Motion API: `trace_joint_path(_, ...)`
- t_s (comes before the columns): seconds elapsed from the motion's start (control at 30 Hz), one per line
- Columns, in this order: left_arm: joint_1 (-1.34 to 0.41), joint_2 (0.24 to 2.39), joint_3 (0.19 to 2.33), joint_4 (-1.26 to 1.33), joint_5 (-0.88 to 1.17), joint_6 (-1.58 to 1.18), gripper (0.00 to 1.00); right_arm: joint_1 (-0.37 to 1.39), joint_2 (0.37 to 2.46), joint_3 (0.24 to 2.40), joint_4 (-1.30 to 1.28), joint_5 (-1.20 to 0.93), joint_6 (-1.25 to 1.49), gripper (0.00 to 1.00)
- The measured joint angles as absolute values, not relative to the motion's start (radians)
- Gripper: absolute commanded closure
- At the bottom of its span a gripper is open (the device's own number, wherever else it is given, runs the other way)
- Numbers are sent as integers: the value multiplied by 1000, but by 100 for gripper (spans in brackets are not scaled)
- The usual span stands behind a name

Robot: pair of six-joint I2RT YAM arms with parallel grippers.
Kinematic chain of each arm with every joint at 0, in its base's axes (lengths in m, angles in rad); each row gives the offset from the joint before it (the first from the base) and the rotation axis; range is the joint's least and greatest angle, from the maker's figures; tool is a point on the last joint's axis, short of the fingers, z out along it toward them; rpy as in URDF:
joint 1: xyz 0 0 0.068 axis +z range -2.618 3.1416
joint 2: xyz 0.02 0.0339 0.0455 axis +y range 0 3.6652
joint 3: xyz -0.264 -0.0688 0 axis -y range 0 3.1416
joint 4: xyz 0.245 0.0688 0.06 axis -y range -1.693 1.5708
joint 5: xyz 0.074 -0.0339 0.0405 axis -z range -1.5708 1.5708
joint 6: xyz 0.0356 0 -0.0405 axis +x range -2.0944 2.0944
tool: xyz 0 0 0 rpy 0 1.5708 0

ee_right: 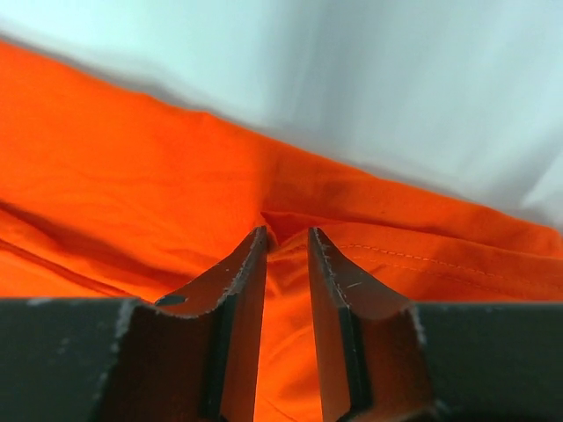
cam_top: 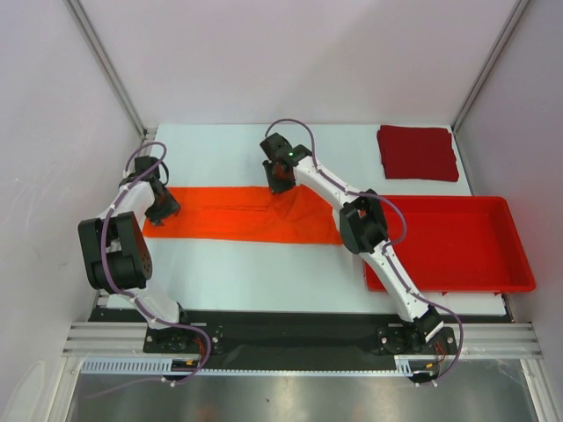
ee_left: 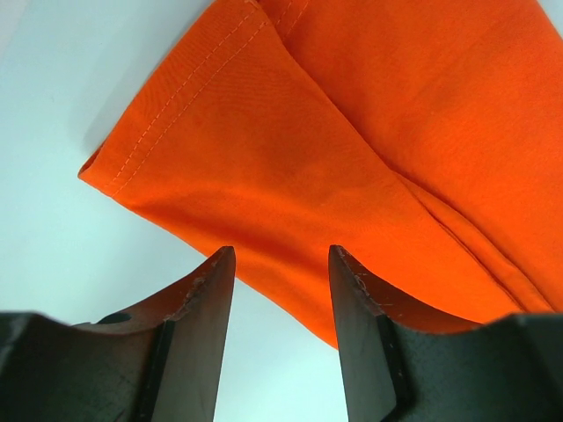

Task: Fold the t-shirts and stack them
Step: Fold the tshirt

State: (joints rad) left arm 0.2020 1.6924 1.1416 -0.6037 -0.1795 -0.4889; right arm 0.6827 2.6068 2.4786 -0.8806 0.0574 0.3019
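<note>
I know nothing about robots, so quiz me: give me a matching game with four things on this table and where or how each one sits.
Things
1. orange t-shirt
2. dark red t-shirt
3. red tray
4. left gripper

Descriptions
A. folded square, far right corner
B. jaws apart at the orange cloth's left end
C. right side, toward the near edge
D. long strip across the middle of the table

Pairs: 1-D, 2-A, 3-C, 4-B
</note>
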Motion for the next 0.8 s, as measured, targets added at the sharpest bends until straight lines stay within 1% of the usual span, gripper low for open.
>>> trace_joint_path(0.2, 202, 1692, 1141, -603, -179, -489, 48, 686, 2633, 2487, -878, 63, 302, 72)
trace_joint_path(0.27, 202, 1692, 1141, -601, -179, -489, 48, 688, 2638, 2492, -876, 64, 301, 77)
trace_joint_path(0.3, 202, 1692, 1140, -600, -179, -489, 48, 689, 2639, 2495, -876, 64, 301, 82)
trace_joint_path(0.37, 202, 1692, 1137, -598, -179, -489, 47, 691, 2639, 2497, -872, 65, 300, 89)
trace_joint_path(0.4, 202, 1692, 1134, -594, -180, -489, 47, 693, 2639, 2497, -870, 66, 299, 95)
trace_joint_path(0.47, 202, 1692, 1126, -591, -179, -489, 47, 695, 2639, 2497, -867, 72, 297, 100)
trace_joint_path(0.8, 202, 1692, 1122, -585, -179, -489, 47, 699, 2629, 2497, -842, 67, 299, 100)
